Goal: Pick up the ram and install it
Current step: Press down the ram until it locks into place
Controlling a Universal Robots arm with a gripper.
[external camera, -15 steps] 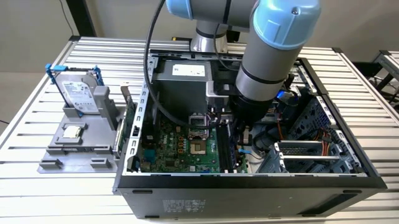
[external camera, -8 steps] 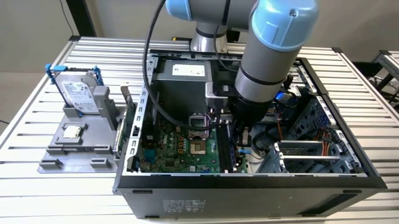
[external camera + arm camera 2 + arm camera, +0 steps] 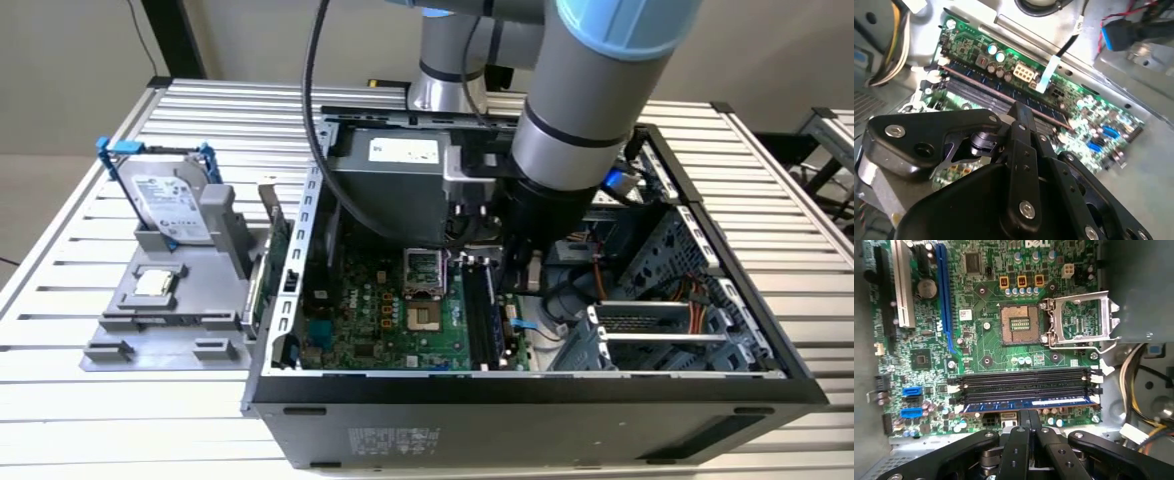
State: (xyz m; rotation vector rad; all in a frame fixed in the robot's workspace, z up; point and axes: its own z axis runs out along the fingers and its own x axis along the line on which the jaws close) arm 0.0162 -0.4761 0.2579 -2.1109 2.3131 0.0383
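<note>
From my remote station, I see the arm reaching down into an open computer case (image 3: 534,385) that lies on its side on a slatted metal table (image 3: 80,420). In the first wrist view, the ram (image 3: 1026,404), a long dark-blue stick with a pale label, sits in the memory slot (image 3: 1024,388) row nearest the claw, lying level along the green motherboard (image 3: 989,340) with white end clips at both ends of the slots. The gripper (image 3: 1027,416) hangs just beside the stick, its black fingers (image 3: 1021,422) drawn together to a narrow tip that points at the ram's long edge near its middle; I cannot tell whether the tip touches the stick. It holds nothing. In the second wrist view the gripper (image 3: 1021,112) tip again sits right beside the ram (image 3: 989,87), which runs slantwise along the board. In the exterior view, a silver hard drive (image 3: 171,200) in a blue frame stands upright on a grey holder (image 3: 174,300) outside the case, toward the exterior view's left, well apart from the arm.
</note>
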